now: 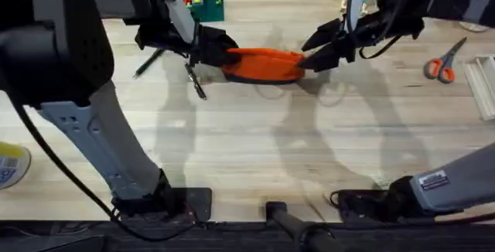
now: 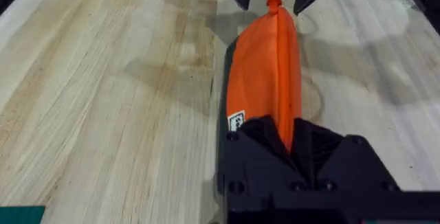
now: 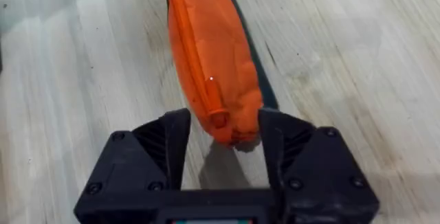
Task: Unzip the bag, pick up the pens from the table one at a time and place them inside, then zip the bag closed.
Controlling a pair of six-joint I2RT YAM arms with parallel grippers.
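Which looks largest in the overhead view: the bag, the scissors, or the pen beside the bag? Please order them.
1. The bag, clearly largest.
2. The scissors and the pen look about alike in length, so I cannot rank them; the scissors are wider at the handles.

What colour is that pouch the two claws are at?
Bright orange bag with a dark base, clearest in the right wrist view.

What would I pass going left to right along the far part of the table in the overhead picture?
Pen → left hand → orange bag → right hand → orange-handled scissors.
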